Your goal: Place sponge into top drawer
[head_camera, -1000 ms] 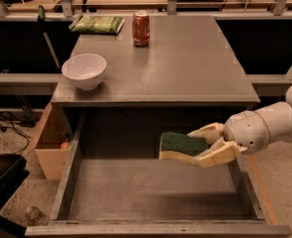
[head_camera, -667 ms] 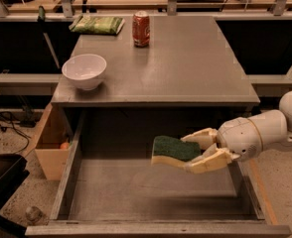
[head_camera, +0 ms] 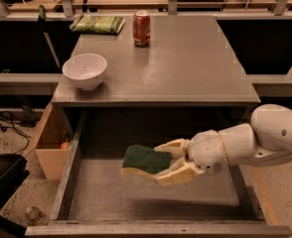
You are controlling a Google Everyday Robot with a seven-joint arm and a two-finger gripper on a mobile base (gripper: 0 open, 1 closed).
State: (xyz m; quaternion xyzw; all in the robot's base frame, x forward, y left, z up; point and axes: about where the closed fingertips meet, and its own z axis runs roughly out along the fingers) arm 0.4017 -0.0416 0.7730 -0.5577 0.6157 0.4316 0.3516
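While clamped between the two fingers of the gripper point(head_camera: 167, 163), the sponge point(head_camera: 145, 159) sits over the inside of the open top drawer point(head_camera: 66, 182), roughly mid-drawer, slightly toward the back. Green scouring face up, pale yellow foam underneath, lying about flat. Gripper grasps it from the sponge's 3 o'clock side: one cream finger above the right end, one below. Sponge looks clear of the drawer floor, with a dim shadow on the floor at its 6 o'clock; contact can't be ruled out for sure. White arm point(head_camera: 265, 138) comes in from 3 o'clock, crossing over the drawer's right wall.

Drawer is pulled out toward 6 o'clock from under the grey cabinet top point(head_camera: 195, 73). On that top, from the sponge: white bowl point(head_camera: 85, 71) at 11 o'clock near the front left corner, red soda can point(head_camera: 141, 28) at 12 o'clock near the back edge, green patterned packet point(head_camera: 97, 24) just left of the can at the back left corner, not touching it. Light-wood box point(head_camera: 49, 155) stands on the floor at 9 o'clock, just beside the drawer's left wall.
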